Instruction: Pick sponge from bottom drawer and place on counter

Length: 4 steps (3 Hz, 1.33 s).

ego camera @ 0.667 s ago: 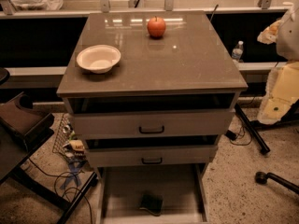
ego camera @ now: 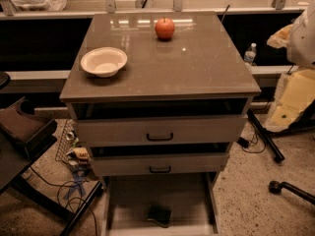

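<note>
The sponge (ego camera: 159, 214) lies on the bottom drawer (ego camera: 129, 200) floor. The gripper (ego camera: 290, 102) sits far right, well apart from it and higher; its grip state cannot be told.

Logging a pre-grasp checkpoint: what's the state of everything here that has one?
sponge: lying in the bottom drawer, not held
bottom drawer: pulled out, open
middle drawer: slightly open
top drawer: slightly open
bowl: upright, empty, on the counter
apple: resting on the counter
gripper: grip state cannot be told
</note>
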Each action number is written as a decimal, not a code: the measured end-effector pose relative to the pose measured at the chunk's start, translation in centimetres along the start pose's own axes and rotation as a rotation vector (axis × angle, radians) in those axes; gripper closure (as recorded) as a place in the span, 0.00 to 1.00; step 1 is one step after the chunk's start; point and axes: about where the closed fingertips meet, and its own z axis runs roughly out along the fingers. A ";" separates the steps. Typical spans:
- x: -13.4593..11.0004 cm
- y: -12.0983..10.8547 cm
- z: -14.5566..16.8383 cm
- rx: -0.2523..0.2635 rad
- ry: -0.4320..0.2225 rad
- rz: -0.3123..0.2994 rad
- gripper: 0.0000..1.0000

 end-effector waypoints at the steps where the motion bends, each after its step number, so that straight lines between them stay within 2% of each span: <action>1: -1.1 2.2 4.7 -0.032 -0.162 -0.013 0.00; 2: -2.2 4.5 9.9 -0.063 -0.337 0.012 0.00; 3: -4.3 5.9 16.8 -0.038 -0.575 0.044 0.00; 4: -5.3 4.6 20.1 0.066 -0.689 0.065 0.00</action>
